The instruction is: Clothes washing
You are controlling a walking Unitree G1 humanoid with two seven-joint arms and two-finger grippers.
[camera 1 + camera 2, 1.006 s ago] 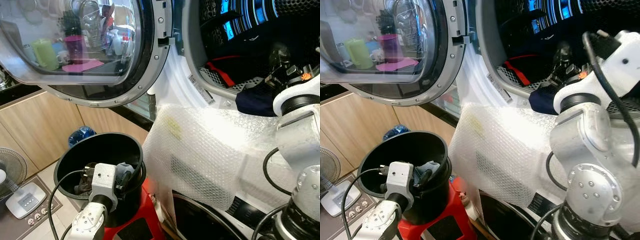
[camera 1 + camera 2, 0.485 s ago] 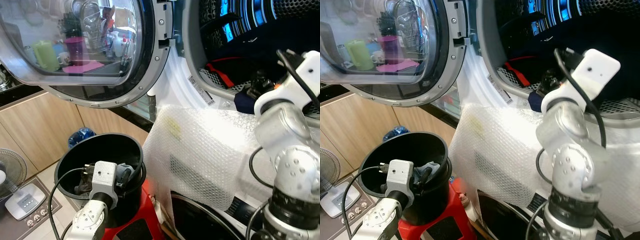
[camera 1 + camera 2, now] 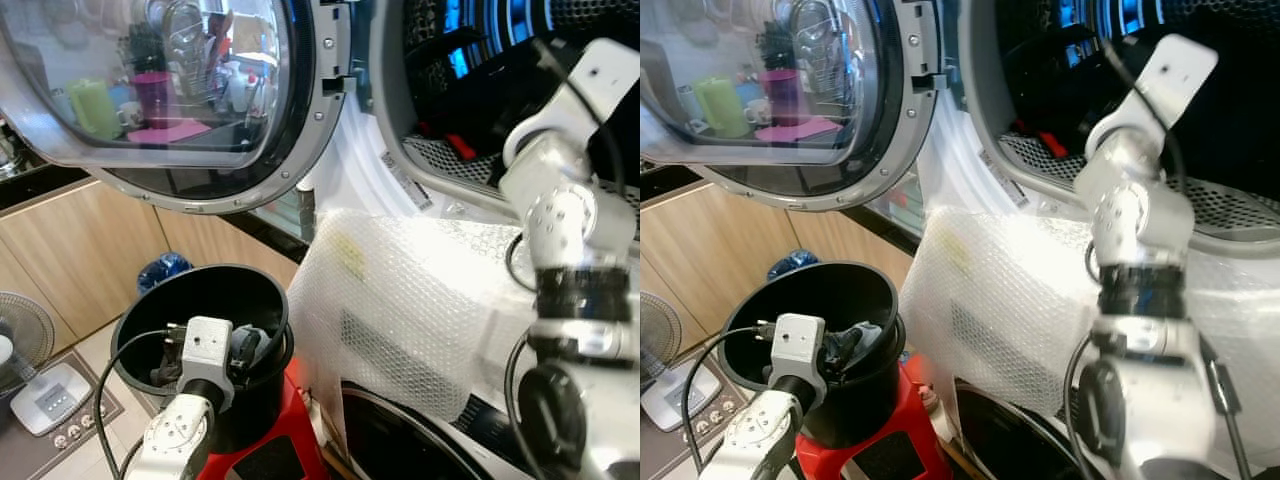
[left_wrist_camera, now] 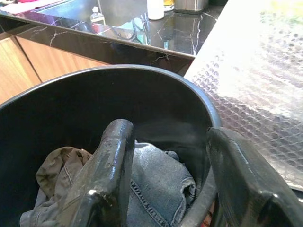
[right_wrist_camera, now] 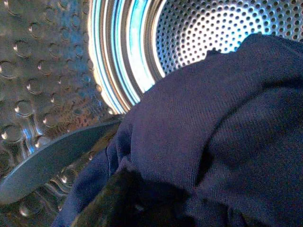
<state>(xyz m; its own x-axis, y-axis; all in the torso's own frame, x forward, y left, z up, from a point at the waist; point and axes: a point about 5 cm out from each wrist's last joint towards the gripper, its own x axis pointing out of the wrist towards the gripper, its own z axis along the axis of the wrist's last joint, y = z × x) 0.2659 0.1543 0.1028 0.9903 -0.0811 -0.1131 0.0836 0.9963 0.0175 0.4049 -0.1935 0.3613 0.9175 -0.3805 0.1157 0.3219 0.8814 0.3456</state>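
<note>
Right arm (image 3: 1130, 200) reaches through the open washer door (image 3: 170, 100) into the drum (image 5: 42, 71). Right gripper (image 5: 125, 198) is pressed against a dark navy garment (image 5: 213, 132) in the drum; jaws buried in the cloth, so cannot tell whether they are apart or closed.

Left gripper (image 4: 163, 179) hangs over the black bucket (image 3: 200, 300) at near left, jaws spread wide, holding nothing. Denim piece (image 4: 156, 184) and olive cloth (image 4: 57, 170) lie in the bucket. Bubble wrap (image 3: 420, 300) covers the washer front.
</note>
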